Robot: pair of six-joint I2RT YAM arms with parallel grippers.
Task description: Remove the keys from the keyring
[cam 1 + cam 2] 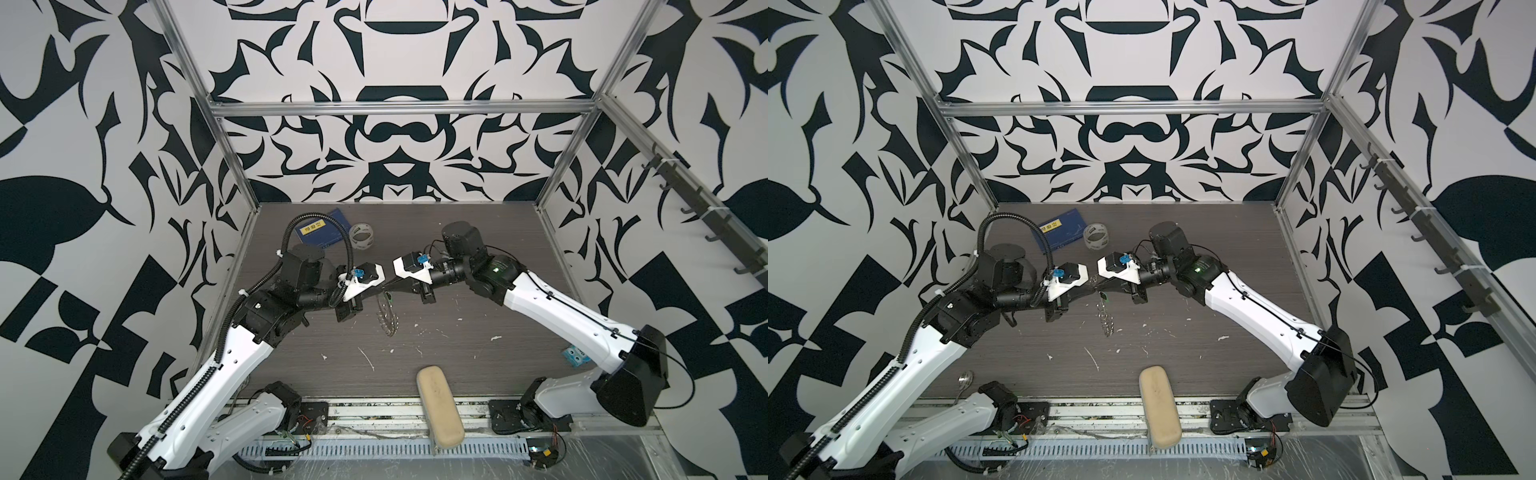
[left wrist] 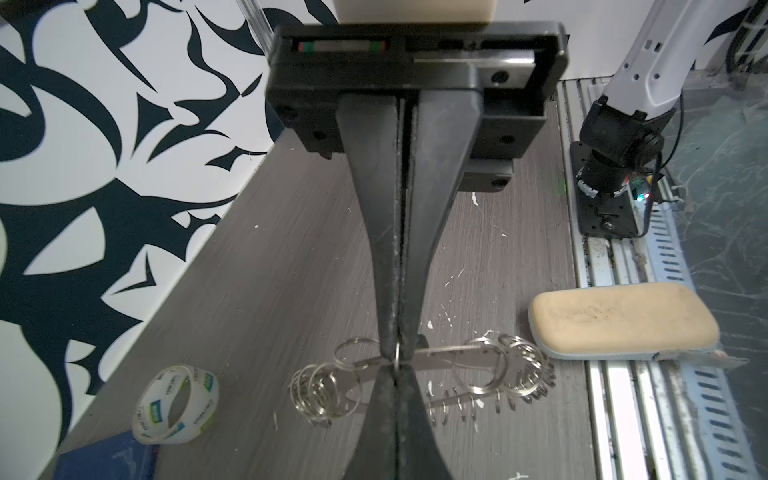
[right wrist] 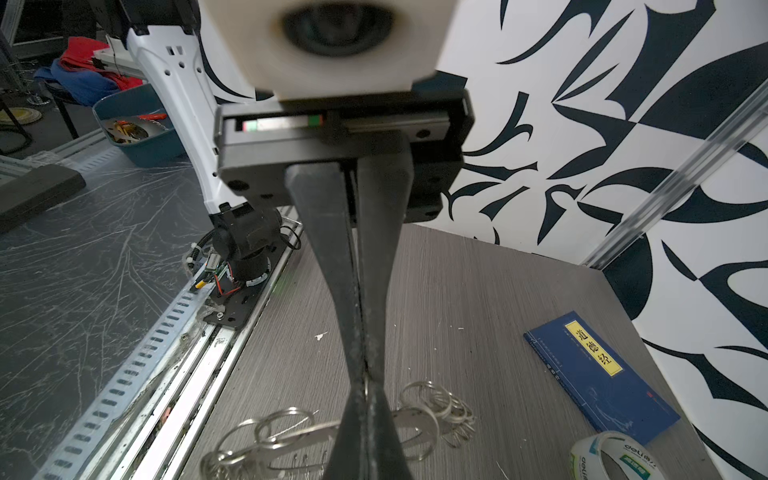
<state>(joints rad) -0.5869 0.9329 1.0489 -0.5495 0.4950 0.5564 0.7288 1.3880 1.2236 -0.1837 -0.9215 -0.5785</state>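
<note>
At table (image 1: pixel 457 357) centre, keyring (image 1: pixel 386 316); book (image 1: pixel 322 232) behind-left, tape roll (image 1: pixel 360 237) right of book; case (image 1: pixel 440 409) at front edge.

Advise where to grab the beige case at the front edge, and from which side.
Grip the case at mid-length, across its narrow width, coming straight down from above. It lies flat with its long axis running roughly front to back, so both long sides are free for the jaws. The rounded ends would likely slip.

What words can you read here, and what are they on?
"道德经": yellow label on the blue book.
"deli": printed on the tape roll.
The book's small print and the tape's green labels are too small to read.
</note>
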